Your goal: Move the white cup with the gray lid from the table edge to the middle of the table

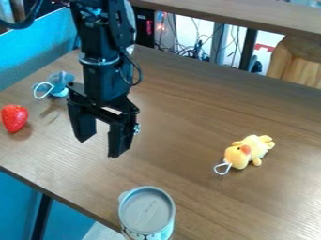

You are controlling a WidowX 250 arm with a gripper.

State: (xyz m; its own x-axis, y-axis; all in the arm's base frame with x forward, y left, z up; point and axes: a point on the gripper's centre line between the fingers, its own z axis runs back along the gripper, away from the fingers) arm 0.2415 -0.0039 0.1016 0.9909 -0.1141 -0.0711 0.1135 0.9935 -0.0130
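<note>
- The black claw (100, 147) hangs over the counter (188, 112), left of the middle of the frame, its two fingers wide apart and nothing held between them.
- The arm (103, 51) comes down from the top edge, with a dark cable looped beside it.
- A grey-blue toy (60, 87) with a white cord loop lies at upper left, near the claw's left side in the picture.
- A red strawberry (14, 118) sits at the left edge, below the grey-blue toy and well apart from the claw.
- A can (147, 210) with a grey lid stands upright at the bottom edge, left of centre, below the claw in the picture.
- A yellow plush toy (246, 151) with an orange patch lies right of centre, its white loop towards the lower left.
</note>
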